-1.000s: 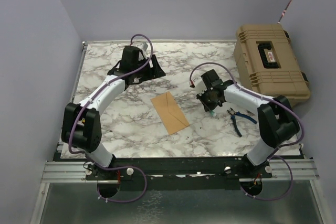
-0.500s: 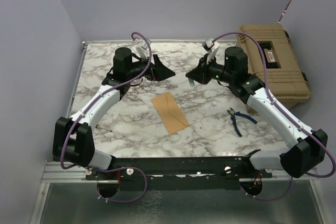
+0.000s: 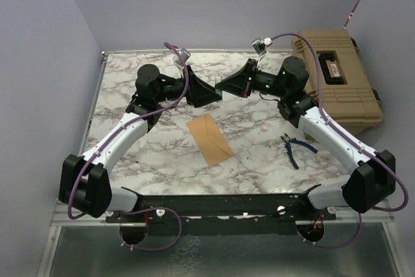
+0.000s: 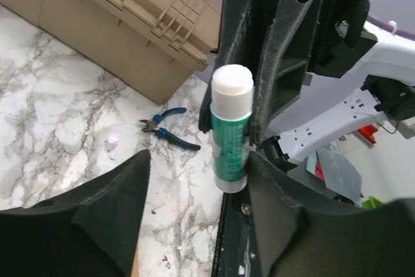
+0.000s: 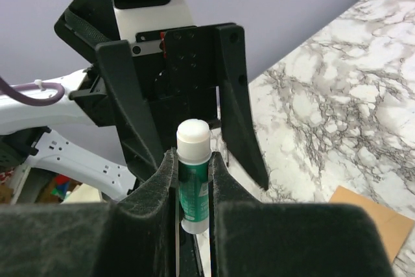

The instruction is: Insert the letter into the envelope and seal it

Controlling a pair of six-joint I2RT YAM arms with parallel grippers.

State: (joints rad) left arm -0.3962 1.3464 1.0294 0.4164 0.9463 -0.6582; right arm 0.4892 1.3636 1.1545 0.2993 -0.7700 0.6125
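Right end effector (image 5: pixel 193 157): clamped narrow on an upright green glue stick with a white cap (image 4: pixel 230 134), lifted above the counter.
Left end effector (image 4: pixel 200 159): spread wide, facing the right one, one finger on each side of the stick; not closed on it.
Flat orange-brown kraft paper envelope (image 3: pixel 209 139): lying at the middle of the white marble counter (image 3: pixel 142 154), below both end effectors, untouched.
Blue-handled pliers (image 3: pixel 295 146): near the counter's right edge.
Tan plastic case (image 3: pixel 334 85): far right corner.

The right end effector (image 5: pixel 193 163) clamps a white-capped green glue stick (image 5: pixel 194 189) above the marble table (image 5: pixel 337 95).
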